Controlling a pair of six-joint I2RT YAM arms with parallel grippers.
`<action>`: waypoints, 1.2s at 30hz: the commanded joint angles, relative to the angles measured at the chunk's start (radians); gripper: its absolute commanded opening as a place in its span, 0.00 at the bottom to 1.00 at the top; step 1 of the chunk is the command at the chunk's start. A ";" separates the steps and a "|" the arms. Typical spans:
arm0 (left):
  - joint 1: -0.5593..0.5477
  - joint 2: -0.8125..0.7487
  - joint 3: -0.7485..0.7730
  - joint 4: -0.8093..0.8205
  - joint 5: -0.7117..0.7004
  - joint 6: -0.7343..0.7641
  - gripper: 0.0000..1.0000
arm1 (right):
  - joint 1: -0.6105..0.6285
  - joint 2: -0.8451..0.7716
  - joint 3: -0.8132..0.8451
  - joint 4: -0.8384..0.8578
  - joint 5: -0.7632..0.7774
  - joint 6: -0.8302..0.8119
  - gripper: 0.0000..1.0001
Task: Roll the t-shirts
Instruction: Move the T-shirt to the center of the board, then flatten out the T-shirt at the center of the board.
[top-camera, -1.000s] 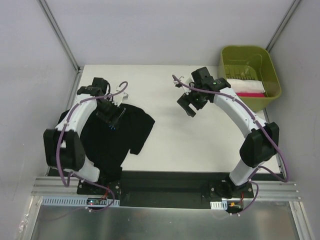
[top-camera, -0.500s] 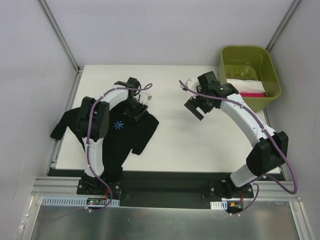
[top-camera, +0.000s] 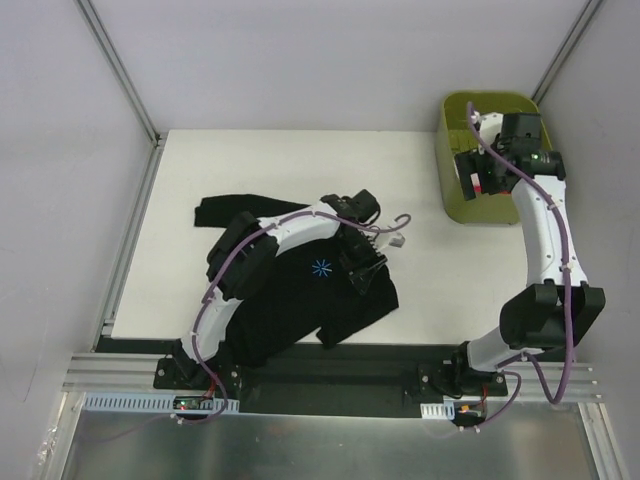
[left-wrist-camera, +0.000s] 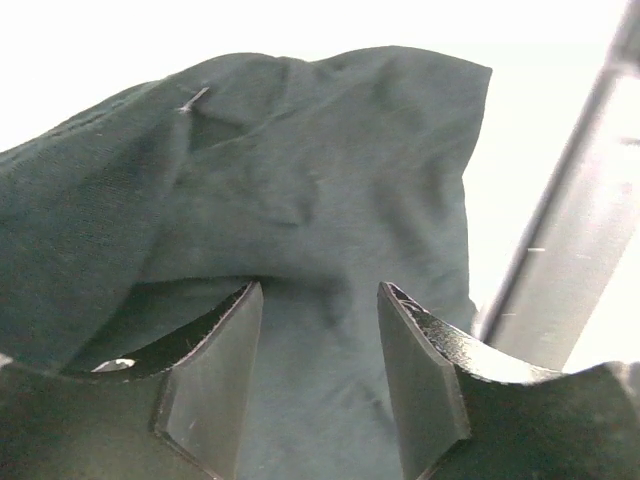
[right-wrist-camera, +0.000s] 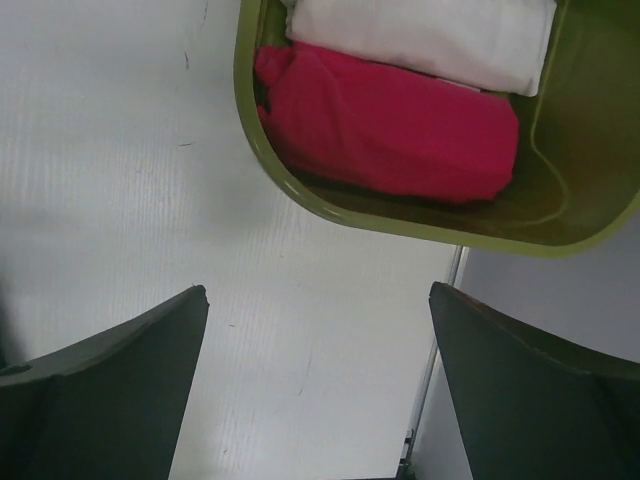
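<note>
T-shirt work centred on one black t-shirt (top-camera: 300, 300), which lay rumpled on the white table (top-camera: 450, 280), left of the middle and reaching down to the near edge. One sleeve (top-camera: 215, 210) stretched out flat toward the far left. A small light-blue starburst print (top-camera: 322, 267) faced up near the middle of the cloth.

Just right of the print, the left arm curved over the shirt, and the left gripper (top-camera: 365, 265) pressed down at the garment's right-hand part. In the left wrist view the left gripper (left-wrist-camera: 320, 290) had its jaws about halfway closed. The dark fabric filled the gap between the fingers (left-wrist-camera: 210, 390) and rose in a wrinkled hump past their tips, as they opened to let go of the shirt.

Further right, the table was bare white between the shirt and the olive-green bin (top-camera: 455, 115) at the far right corner. The right gripper (top-camera: 478, 178) hung over the bin's near-left edge, well apart from the shirt. Its wrist view showed the right gripper (right-wrist-camera: 318, 295) with jaws spread as wide as they go and nothing between them, only table below. Inside the bin (right-wrist-camera: 300, 190) a pink bundle (right-wrist-camera: 390, 130) of cloth lay against a white bundle (right-wrist-camera: 420, 40).
</note>
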 joint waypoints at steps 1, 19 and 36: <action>-0.039 -0.199 0.007 0.023 0.065 0.011 0.51 | -0.044 0.059 0.106 -0.039 -0.180 0.046 0.96; 0.759 -0.894 -0.577 -0.172 -0.129 -0.194 0.67 | 0.561 0.190 0.005 0.030 -0.254 -0.364 0.86; 0.916 -0.874 -0.747 -0.090 -0.125 -0.248 0.68 | 0.757 0.603 0.198 0.130 -0.174 -0.526 0.72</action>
